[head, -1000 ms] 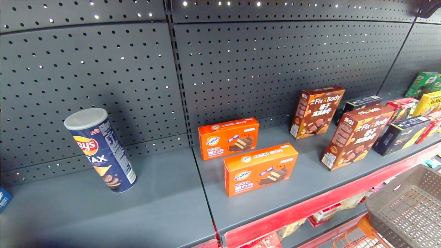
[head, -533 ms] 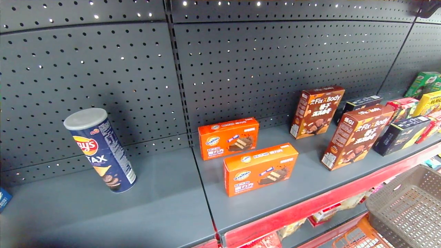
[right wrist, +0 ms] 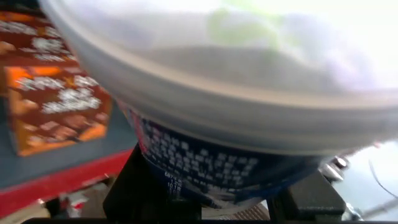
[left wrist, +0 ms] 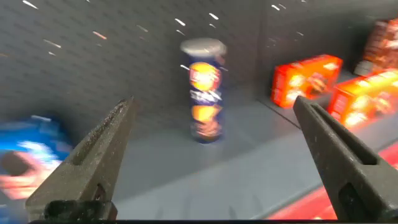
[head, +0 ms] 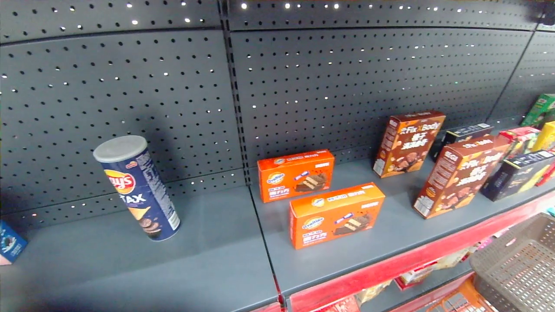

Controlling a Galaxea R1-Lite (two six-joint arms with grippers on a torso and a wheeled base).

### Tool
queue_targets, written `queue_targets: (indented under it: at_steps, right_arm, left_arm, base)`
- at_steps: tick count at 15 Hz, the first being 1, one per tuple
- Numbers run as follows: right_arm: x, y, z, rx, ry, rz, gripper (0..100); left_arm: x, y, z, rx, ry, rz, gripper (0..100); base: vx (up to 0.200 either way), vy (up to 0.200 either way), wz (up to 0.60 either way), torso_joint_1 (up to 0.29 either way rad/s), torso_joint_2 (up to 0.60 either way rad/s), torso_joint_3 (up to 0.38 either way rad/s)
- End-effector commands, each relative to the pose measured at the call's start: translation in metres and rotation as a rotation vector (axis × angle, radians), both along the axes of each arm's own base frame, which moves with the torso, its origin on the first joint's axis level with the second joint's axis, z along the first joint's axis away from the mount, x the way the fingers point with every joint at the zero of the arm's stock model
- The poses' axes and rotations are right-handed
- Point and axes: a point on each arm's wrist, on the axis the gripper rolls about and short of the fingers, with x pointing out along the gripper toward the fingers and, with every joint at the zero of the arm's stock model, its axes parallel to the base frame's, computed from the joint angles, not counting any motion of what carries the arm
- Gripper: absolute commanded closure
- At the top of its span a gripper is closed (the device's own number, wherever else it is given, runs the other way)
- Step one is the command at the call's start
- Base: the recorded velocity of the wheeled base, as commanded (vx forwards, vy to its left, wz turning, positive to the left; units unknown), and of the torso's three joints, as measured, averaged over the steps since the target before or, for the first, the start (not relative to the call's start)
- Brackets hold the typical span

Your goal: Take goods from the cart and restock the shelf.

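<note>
- left gripper (left wrist: 212,106): jaws are gaping wide apart, gripping nothing; it is pointing into the left bay of the shelf (head: 217,260) from the near side
- right gripper (right wrist: 221,196): fingers are clamping the held chip can (right wrist: 205,158) around its dark blue body, just under the translucent lid (right wrist: 236,74); the lid is sitting right up against the wrist camera
- shelf chip can (head: 136,188) is standing on its base in the left bay, toward the far side by the pegboard (head: 325,86), grey cap on, nothing touching it
- next bay right: far orange box (head: 296,175) and near orange box (head: 337,215) are sitting staggered, apart from each other
- further right: far brown box (head: 407,138) and near brown box (head: 460,175) are standing upright, with black boxes (head: 516,174) just beside them
- blue box (head: 11,245) is poking in at the far left edge
- grey basket (head: 516,268) is sitting at near right, below the shelf's red front edge (head: 390,264)
</note>
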Motion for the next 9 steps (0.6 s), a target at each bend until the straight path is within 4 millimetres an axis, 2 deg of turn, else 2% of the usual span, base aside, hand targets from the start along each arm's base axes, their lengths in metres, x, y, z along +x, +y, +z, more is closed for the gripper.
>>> queue_targets:
  at_steps: [1,4,9]
  right_arm:
    - [0.0000,0.0000,-0.0002,0.000,0.001,0.002,100]
    - [-0.0011,0.0005,0.0000,-0.002,-0.003,0.002,100]
    - [-0.0009,0.0005,0.0003,-0.002,-0.003,0.003,100]
  left_arm:
    - [0.0093,-0.0005,0.0145,0.011,0.038,-0.001,0]
    - [0.0096,-0.0005,0.0128,0.012,0.054,-0.001,0]
    - [0.0106,-0.0006,0.0096,0.013,0.064,-0.001,0]
  base:
    - [0.000,0.000,0.60,0.007,0.00,0.002]
    - [0.000,0.000,0.60,0.005,0.00,-0.001]
    - [0.000,0.000,0.00,0.000,0.00,0.000]
